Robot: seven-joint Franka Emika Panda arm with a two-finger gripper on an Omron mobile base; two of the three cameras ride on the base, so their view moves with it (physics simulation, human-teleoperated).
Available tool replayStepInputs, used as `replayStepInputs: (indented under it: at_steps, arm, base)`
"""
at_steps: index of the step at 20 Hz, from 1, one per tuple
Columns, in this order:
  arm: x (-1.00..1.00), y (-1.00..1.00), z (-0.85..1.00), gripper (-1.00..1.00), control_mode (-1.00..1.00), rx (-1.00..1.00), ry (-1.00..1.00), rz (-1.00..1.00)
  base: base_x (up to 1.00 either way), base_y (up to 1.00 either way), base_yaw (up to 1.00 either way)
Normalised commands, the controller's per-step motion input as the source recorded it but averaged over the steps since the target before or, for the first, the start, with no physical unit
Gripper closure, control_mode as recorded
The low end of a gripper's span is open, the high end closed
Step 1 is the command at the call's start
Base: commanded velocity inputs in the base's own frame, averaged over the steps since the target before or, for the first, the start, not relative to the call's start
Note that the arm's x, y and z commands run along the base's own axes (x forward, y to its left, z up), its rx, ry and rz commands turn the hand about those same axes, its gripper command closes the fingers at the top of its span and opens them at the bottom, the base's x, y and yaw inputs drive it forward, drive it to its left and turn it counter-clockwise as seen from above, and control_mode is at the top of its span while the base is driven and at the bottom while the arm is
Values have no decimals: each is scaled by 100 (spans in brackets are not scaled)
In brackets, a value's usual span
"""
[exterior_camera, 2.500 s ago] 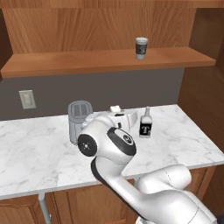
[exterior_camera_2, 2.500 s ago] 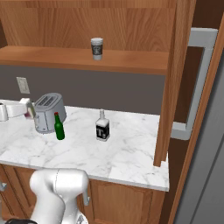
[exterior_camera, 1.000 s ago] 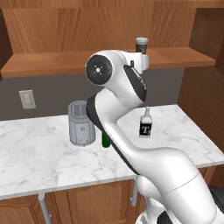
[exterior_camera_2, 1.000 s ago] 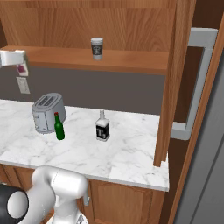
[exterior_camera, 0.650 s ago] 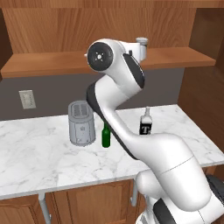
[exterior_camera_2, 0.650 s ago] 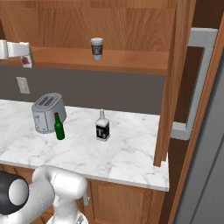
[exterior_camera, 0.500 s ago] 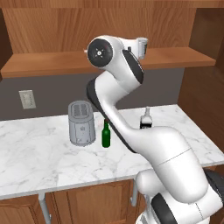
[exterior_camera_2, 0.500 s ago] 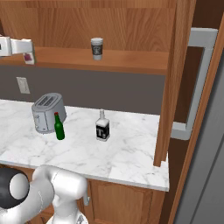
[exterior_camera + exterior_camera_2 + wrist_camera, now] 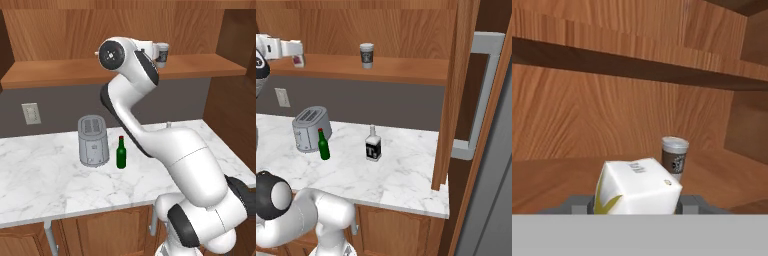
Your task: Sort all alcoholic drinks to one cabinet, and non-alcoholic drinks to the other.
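Two drinks up at shelf level now: coffee cup (image 9: 366, 55) standing on cabinet shelf (image 9: 406, 68), and small white carton (image 9: 638, 186) pinched between jaws of gripper (image 9: 637, 202), held over same shelf. Carton upright, long axis vertical. In hand view cup sits beyond carton, slightly to its right, apart w/ no contact. Likely next move: set carton down short of cup. Green bottle (image 9: 120, 152) and clear squarish bottle (image 9: 373, 144) on marble counter (image 9: 406, 170) below, near toaster (image 9: 93, 140).
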Motion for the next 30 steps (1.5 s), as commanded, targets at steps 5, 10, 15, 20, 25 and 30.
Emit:
replayStepInputs:
  at_steps: [5,10,15,20,25,30]
  arm:
    - [32,0,-2,100,-100,0,0,0]
    - [32,0,-11,100,-100,0,0,0]
    - [36,0,-14,100,-100,0,0,0]
    - [36,0,-19,100,-100,0,0,0]
    - [31,0,-17,100,-100,0,0,0]
    - [26,0,-16,100,-100,0,0,0]
  base:
    - [0,0,0]
    - [0,0,0]
    - [0,0,0]
    - [0,0,0]
    - [0,0,0]
    - [0,0,0]
